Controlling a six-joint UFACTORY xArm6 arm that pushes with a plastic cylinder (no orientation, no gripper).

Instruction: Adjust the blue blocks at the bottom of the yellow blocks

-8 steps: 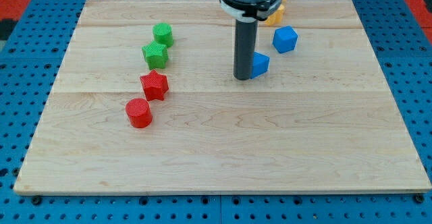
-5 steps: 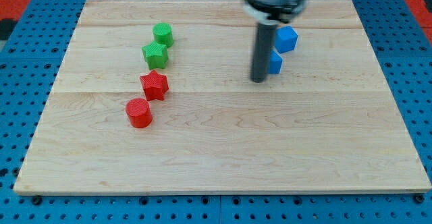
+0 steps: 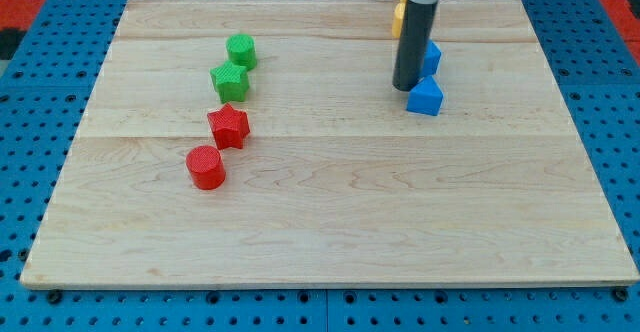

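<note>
My tip rests on the board just left of and above a blue block with a peaked top, touching or nearly touching it. A second blue block sits right behind the rod, partly hidden by it. A yellow block shows only as a sliver at the rod's left near the view's top; the rest is hidden by the arm. The blue blocks lie below the yellow one in the view.
At the view's left, a green cylinder, a green star, a red star and a red cylinder form a slanting line. The wooden board lies on a blue pegboard.
The rod has moved right and slightly up. The lower blue block has been pushed right to sit below the other blue block. A yellow sliver shows again.
</note>
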